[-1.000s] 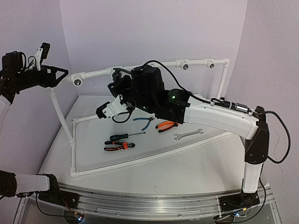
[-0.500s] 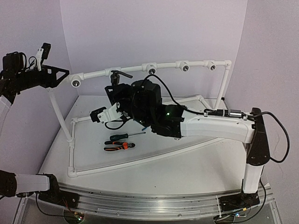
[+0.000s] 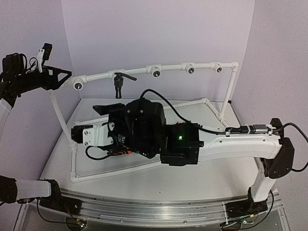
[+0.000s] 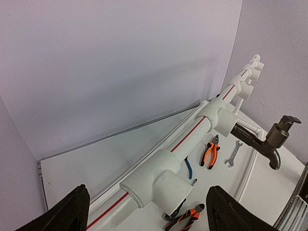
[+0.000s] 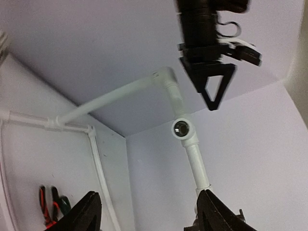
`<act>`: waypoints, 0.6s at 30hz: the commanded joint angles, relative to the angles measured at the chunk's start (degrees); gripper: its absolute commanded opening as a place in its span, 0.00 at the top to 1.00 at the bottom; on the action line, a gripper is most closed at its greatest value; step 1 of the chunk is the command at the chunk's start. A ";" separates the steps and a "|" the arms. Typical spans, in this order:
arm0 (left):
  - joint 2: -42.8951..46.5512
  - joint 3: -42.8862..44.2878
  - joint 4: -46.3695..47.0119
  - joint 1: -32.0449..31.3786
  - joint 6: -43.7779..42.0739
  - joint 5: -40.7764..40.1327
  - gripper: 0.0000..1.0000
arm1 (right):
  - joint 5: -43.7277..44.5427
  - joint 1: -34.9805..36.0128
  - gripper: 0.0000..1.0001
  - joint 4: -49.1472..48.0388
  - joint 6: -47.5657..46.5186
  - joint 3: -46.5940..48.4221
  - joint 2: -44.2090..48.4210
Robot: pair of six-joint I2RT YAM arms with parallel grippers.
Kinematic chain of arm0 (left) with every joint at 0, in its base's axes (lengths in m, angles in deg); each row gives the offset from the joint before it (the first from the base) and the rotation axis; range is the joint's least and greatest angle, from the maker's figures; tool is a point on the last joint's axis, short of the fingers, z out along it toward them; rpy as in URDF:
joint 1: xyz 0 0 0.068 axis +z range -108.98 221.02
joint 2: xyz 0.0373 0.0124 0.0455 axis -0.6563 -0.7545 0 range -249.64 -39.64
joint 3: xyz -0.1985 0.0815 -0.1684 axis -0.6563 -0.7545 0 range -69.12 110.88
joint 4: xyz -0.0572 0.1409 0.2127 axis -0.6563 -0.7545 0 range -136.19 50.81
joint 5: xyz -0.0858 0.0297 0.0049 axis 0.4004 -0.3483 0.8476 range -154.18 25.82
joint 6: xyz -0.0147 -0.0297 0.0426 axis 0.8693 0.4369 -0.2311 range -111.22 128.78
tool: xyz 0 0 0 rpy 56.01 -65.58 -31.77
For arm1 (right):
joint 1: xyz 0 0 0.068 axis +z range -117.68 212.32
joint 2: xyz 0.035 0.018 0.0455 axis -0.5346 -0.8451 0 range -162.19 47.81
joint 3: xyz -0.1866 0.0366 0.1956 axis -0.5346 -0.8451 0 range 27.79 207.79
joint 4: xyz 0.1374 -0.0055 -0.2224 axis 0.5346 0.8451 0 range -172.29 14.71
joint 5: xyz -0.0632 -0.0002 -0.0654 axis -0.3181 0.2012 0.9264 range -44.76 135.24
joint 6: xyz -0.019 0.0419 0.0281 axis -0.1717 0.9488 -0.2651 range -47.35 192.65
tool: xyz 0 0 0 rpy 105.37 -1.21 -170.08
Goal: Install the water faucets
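While the small black faucet (image 3: 119,82) is sitting plugged into the second tee from the left end of the white pipe rail (image 3: 173,67), with its thin lever pointing right along the rail, you are holding nothing in either claw. Your left gripper (image 4: 147,202) is hovering just beside the rail's left end tee (image 4: 159,180), fingers spread wide. Your right gripper (image 5: 149,209) is hanging on the rail's near side, also spread apart.

Faucet (image 3: 118,85) dark grey; pipe frame (image 4: 159,178) white; pliers (image 4: 210,153) orange.
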 commanded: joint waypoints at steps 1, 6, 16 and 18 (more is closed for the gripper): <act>0.61 -0.71 2.56 0.23 -0.22 1.28 0.15 | 10.86 -0.28 0.18 4.16 37.30 11.13 3.41; 0.96 -1.88 3.20 0.26 0.01 1.73 0.15 | 29.17 -0.35 0.02 4.31 48.12 18.77 0.08; 1.30 -3.20 4.44 0.17 0.17 3.25 0.16 | 2.26 -12.26 0.02 33.77 75.81 34.79 -6.49; 1.48 -3.30 4.30 0.13 -0.05 3.31 0.16 | -3.74 -12.82 0.02 33.82 75.85 35.17 -6.84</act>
